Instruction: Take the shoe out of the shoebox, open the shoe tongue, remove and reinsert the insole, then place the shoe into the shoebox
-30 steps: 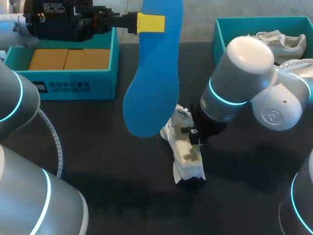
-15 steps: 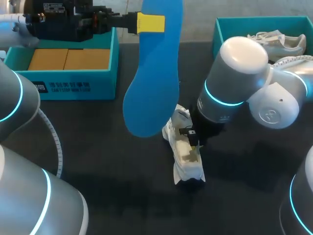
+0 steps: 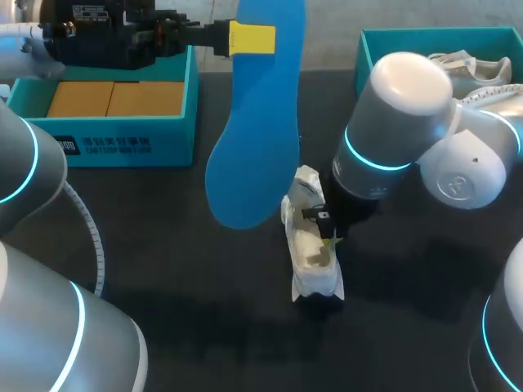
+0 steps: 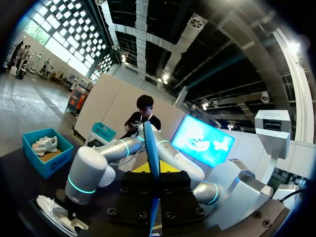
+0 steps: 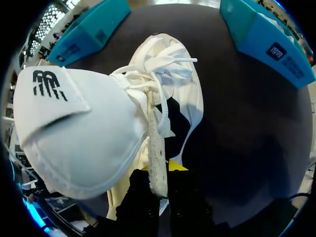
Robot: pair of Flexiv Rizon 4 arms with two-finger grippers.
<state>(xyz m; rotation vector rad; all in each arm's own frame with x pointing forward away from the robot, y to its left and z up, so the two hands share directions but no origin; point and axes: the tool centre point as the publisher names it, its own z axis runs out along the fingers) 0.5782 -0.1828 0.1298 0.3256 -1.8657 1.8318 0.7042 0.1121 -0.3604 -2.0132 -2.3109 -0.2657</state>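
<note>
Shoe [image 3: 315, 261] straighter — right end effector's [image 5: 160, 174] pinch

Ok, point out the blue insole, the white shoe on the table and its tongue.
blue insole [image 3: 255, 139], head view: middle of its flat face.
white shoe [image 3: 313, 255], head view: lining inside its opening.
shoe tongue [image 5: 74, 138], right wrist view: its broad white face.

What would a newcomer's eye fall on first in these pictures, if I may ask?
First comes the big blue insole, held up above the middle of the table by the left gripper, which is shut on one side edge of it. Below it a white shoe lies on the dark table. The right gripper is shut on the shoe, whose tongue is raised wide open.
</note>
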